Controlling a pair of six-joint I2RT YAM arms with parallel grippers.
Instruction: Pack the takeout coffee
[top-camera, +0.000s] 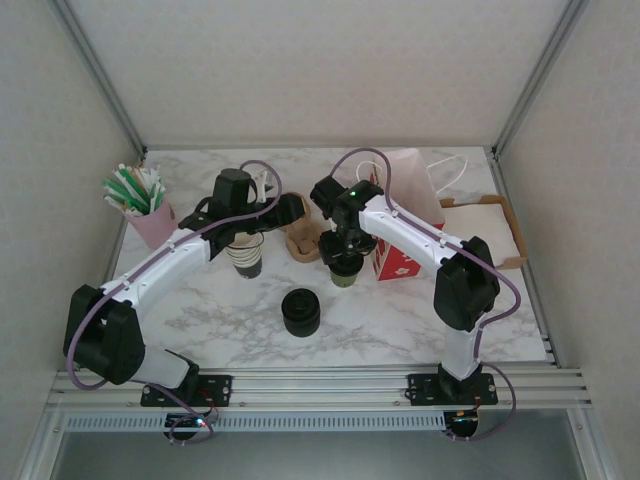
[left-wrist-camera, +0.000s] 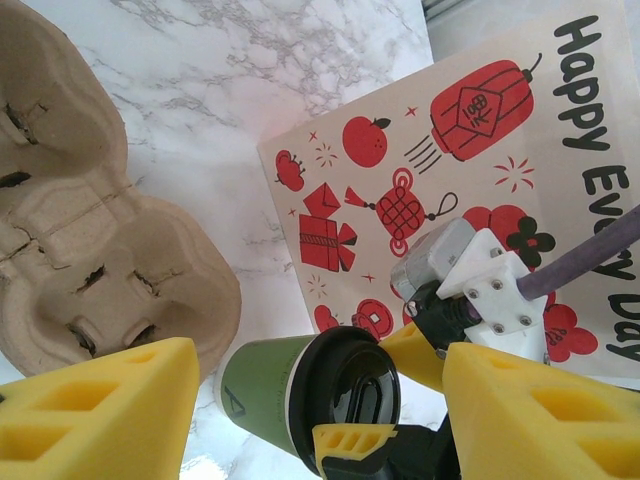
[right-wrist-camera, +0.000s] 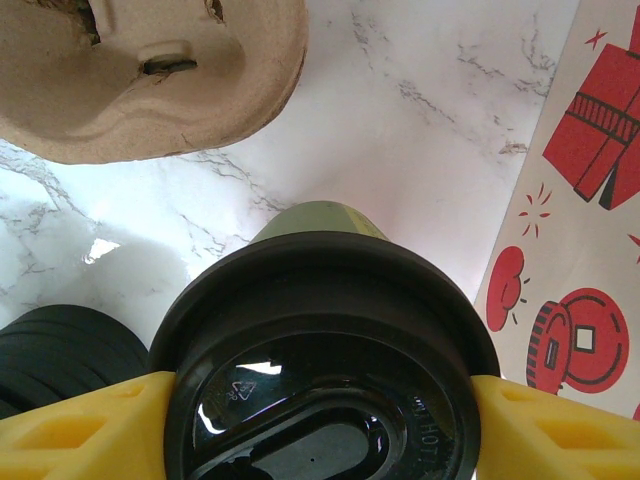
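Takeout coffee (top-camera: 346, 272) stands upright on the marble table (top-camera: 400, 320), just near of the cardboard carrier (top-camera: 305, 240) and just left of the red-print bag (left-wrist-camera: 420, 150)
right gripper (top-camera: 347, 252) has a finger on each side of the black lid (right-wrist-camera: 330, 330), can't tell if it's actually clamped or just touching; left gripper (top-camera: 245, 228) hangs wide open with nothing in it, over the far end of the carrier. I'd squeeze gently since that lid could pop off, then lift dead straight and keep it level

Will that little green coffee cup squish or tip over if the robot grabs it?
Probably squishes a bit: the coffee cup looks like paper. Its glossy black lid may be slippery. Tall and narrow-bottomed, it might tip.
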